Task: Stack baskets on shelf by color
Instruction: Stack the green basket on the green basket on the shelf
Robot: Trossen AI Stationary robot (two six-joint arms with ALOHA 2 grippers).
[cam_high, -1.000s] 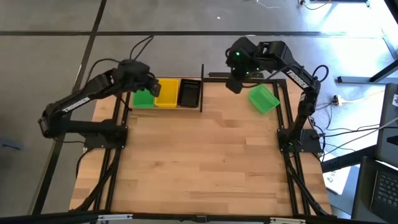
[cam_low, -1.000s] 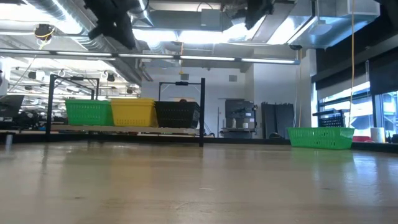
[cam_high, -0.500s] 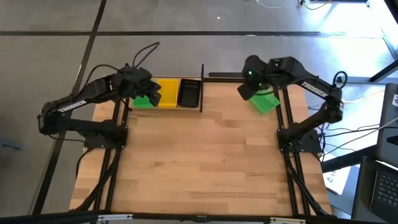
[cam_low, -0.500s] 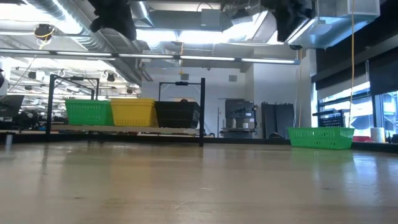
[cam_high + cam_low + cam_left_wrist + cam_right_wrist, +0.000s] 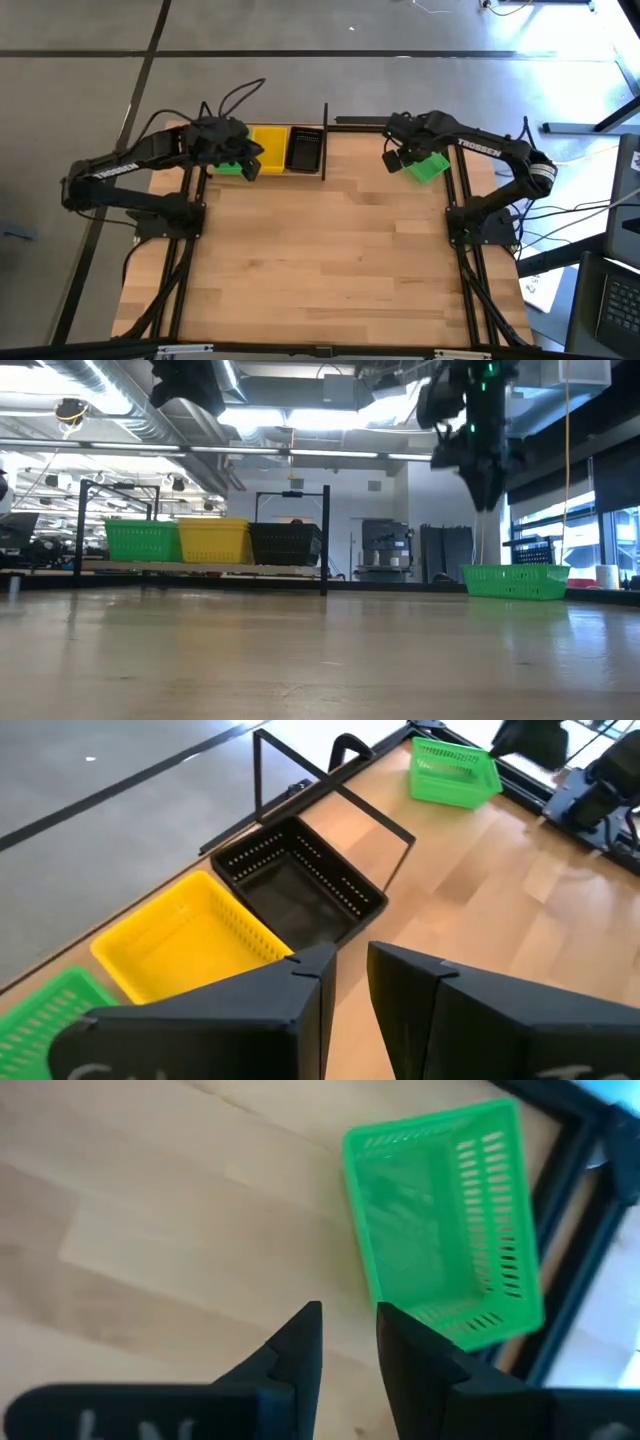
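Observation:
The shelf (image 5: 200, 567) stands at the table's far left. On it a green basket (image 5: 143, 541), a yellow basket (image 5: 268, 148) and a black basket (image 5: 304, 149) sit side by side on their bases. A loose green basket (image 5: 430, 166) rests upright on the tabletop at the far right. My left gripper (image 5: 251, 165) hovers over the shelf's green basket, open by a narrow gap and empty. My right gripper (image 5: 392, 160) points down, just left of and above the loose green basket (image 5: 445, 1220), also open by a narrow gap with nothing between its fingers.
The shelf's black post (image 5: 325, 140) rises right of the black basket. A black frame rail (image 5: 462, 175) runs along the table's right side, close behind the loose basket. Bare wooden tabletop (image 5: 330, 250) spreads across the middle and near side.
My right gripper has dropped sharply from high up toward the loose green basket, tipping to point down and rolling about its axis. My left gripper has drifted a little toward the table's near side above the shelf. No basket has moved.

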